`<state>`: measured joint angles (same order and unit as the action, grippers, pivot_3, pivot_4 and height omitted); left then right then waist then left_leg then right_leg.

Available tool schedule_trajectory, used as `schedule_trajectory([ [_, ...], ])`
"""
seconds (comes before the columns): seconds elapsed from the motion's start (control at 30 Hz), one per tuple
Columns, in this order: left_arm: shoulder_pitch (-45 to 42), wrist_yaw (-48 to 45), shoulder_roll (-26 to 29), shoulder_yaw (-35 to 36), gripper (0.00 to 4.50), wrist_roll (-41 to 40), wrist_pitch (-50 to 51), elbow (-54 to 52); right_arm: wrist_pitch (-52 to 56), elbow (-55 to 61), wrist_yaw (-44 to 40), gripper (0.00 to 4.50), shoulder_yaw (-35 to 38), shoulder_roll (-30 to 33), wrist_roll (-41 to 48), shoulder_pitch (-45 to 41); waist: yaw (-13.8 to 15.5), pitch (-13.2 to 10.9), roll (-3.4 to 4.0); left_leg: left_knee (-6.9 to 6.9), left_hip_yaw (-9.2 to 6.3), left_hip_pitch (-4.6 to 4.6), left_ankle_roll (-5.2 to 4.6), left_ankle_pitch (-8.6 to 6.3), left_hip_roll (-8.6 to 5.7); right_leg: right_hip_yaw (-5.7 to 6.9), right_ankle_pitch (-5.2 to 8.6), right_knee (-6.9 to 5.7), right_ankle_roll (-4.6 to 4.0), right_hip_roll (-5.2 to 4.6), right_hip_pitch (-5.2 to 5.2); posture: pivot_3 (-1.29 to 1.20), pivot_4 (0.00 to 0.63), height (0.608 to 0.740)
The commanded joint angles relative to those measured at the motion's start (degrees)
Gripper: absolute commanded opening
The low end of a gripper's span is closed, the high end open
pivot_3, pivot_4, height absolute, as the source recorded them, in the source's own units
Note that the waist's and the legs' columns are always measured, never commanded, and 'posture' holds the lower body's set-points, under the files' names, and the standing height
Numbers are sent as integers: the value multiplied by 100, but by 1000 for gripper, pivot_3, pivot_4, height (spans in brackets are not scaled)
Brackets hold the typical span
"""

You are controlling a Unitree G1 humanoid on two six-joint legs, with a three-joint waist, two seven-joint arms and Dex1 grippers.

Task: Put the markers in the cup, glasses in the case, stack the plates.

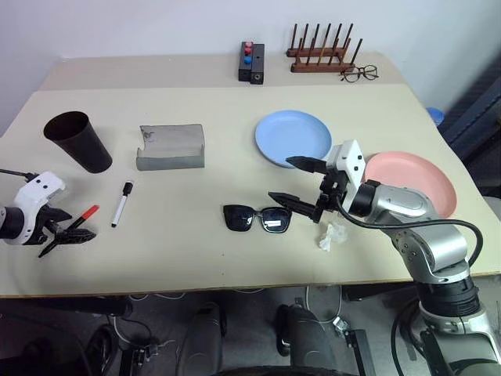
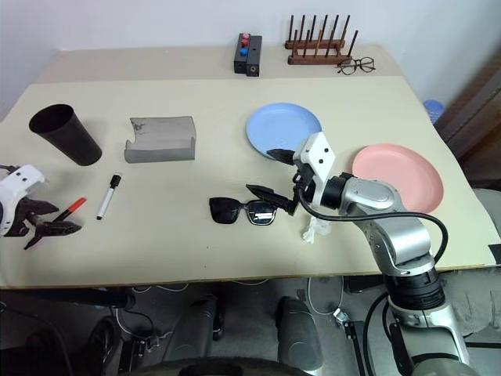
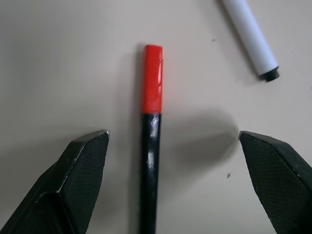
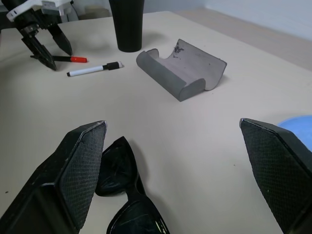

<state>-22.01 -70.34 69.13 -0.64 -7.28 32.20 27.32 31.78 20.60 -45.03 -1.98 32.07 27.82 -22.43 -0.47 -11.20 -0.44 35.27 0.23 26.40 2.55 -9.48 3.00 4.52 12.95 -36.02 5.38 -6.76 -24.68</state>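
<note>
Left gripper (image 1: 69,235) poised over the red marker (image 3: 151,141), jaws spread wide and nothing held.

The red marker is seen lying flat on the worktop (image 1: 196,258) at the lower left of the head view, between the open jaws but untouched; the white marker (image 1: 121,203) lies just beside it, the cup (image 1: 78,141) above. Both are judged light, stiff and smooth, apt to roll, so mid-barrel is the place to be pinched. The right gripper (image 1: 301,182) is also held wide and empty above the glasses (image 1: 257,218), which look rigid but scratchable. The red marker's lower end is cut off in the wrist view.
</note>
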Motion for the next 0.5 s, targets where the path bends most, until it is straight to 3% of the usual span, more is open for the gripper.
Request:
schedule_trajectory([
  [0.03, -206, -51, -15, -130, 4425, 215, -227, 303, -43, 220, 31, 4500, 131, 27, 67, -15, 6, 0, 0, 0, 0, 0, 0, 0, 0, 0, 0, 0, 0, 0, 0, 0, 150, 740],
  [0.13, -287, -189, -125, -190, 3579, 229, -231, 471, -29, 237, 41, 4500, 138, 34, 82, -21, 4, 1, -1, 0, 0, -1, 0, 0, 0, 0, 0, -2, 0, 0, 0, 0, 150, 740],
  [0.37, -460, -242, -268, -215, 56, 363, -310, 592, -17, 228, 42, 4500, 134, 44, 78, -39, 4, 1, 0, 1, 0, -2, -1, 1, 0, 0, 0, -3, 1, 0, 2, 0, 150, 740],
  [0.5, -438, -330, -246, -141, 56, 335, -318, 536, -26, 196, 31, 4500, 126, 47, 66, -58, 4, 1, 0, 1, 0, -2, -1, 1, 0, 0, 0, -3, 1, 0, 2, 0, 150, 740],
])
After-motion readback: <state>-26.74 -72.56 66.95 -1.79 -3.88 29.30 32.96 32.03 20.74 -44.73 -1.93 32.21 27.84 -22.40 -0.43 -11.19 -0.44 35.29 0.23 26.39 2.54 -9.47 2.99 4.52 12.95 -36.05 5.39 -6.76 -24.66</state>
